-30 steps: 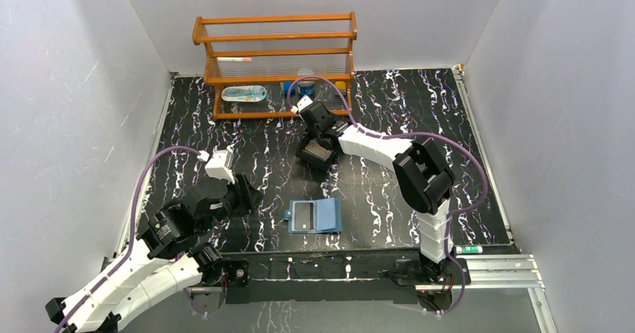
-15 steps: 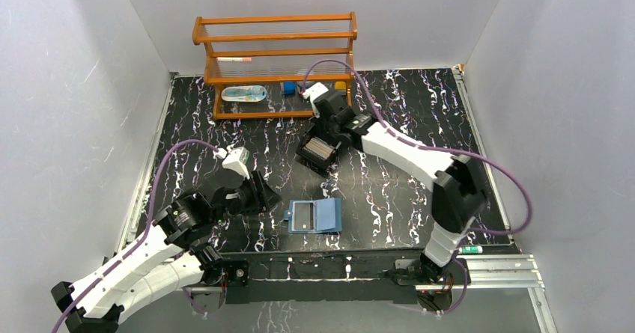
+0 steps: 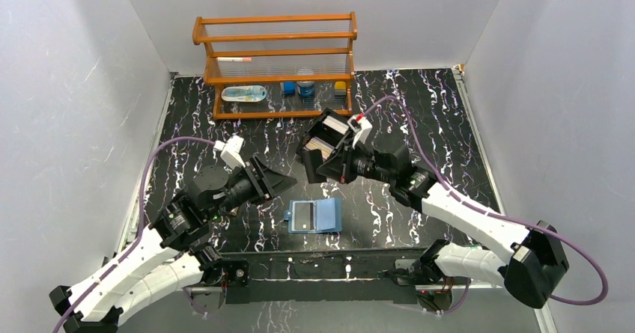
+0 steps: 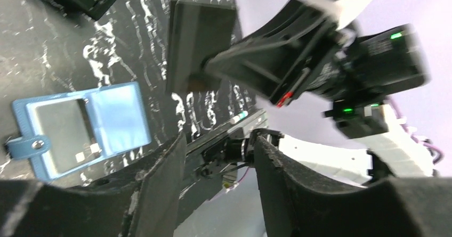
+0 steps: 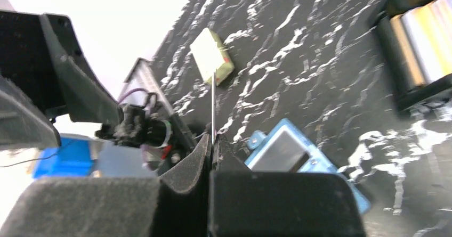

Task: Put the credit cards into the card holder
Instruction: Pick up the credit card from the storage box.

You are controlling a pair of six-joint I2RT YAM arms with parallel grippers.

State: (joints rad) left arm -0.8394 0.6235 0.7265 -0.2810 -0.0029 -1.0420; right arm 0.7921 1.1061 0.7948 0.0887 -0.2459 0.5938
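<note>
The blue card holder [image 3: 314, 215] lies open and flat near the table's front edge, also seen in the left wrist view [image 4: 80, 125] and the right wrist view [image 5: 288, 152]. My right gripper [image 3: 320, 170] hovers just behind it, shut on one credit card [image 5: 213, 104], which shows edge-on as a thin line. From the left wrist the same card [image 4: 200, 45] is a dark rectangle. More credit cards [image 3: 323, 142] stand in the black box [image 3: 313, 153]. My left gripper [image 3: 288, 182] is open and empty, left of the card holder.
A wooden rack [image 3: 277, 63] with small items stands at the back. A cream packet [image 5: 211, 56] lies on the mat near the card holder. The right arm's elbow [image 3: 535, 266] hangs low at the front right.
The right gripper shut at the black box and pulled back toward the card holder with a card. The left gripper moved right, closer to the card holder.
</note>
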